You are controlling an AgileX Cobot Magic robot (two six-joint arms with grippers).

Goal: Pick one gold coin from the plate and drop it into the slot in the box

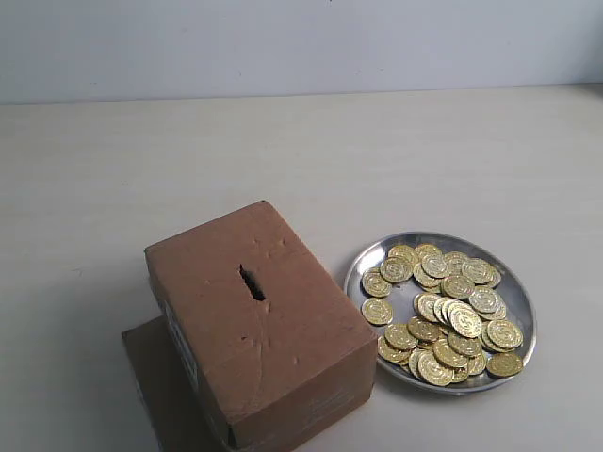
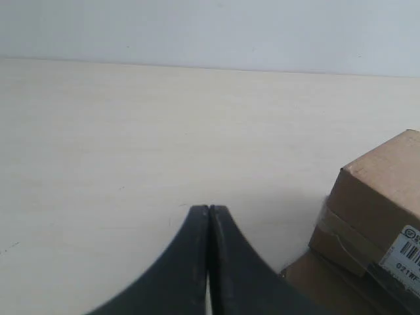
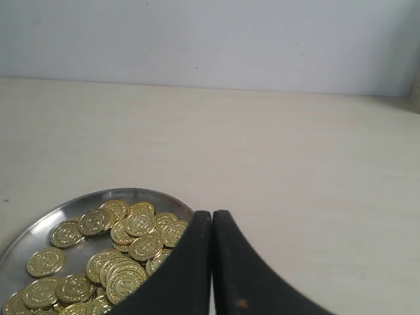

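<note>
The brown cardboard box (image 1: 259,325) stands at the front left, with the dark ragged slot (image 1: 252,282) in its top face. To its right the round silver plate (image 1: 363,259) holds several gold coins (image 1: 443,315). Neither gripper shows in the exterior view. In the left wrist view the left gripper (image 2: 209,209) is shut and empty over bare table, the box (image 2: 380,190) off to one side. The right gripper (image 3: 212,213) is shut and empty, beside the plate (image 3: 39,226) and its coins (image 3: 131,239).
A flat brown cardboard sheet (image 1: 151,377) lies under the box and sticks out at its left. The sheet (image 2: 315,275) also shows beneath the box's white label (image 2: 407,252). A pale wall runs along the back of the cream table (image 1: 301,151).
</note>
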